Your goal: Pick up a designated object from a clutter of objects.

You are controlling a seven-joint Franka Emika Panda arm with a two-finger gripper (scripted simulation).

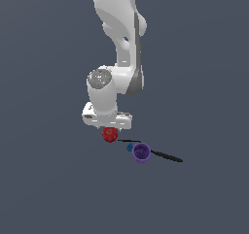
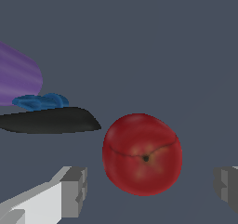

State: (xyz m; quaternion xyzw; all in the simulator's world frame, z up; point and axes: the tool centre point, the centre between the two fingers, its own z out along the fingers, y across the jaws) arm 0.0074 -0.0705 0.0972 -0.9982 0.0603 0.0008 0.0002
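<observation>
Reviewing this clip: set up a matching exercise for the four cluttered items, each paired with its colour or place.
Things:
1. apple-like ball
2. cup
3. tiny piece
4. thin stick

Descriptions:
A. black, reaching furthest toward the exterior view's right
B. red, between the open fingers of the gripper
C. purple, hollow
D. blue, beside the cup

Pairs: 1-B, 2-C, 3-D, 4-A
</observation>
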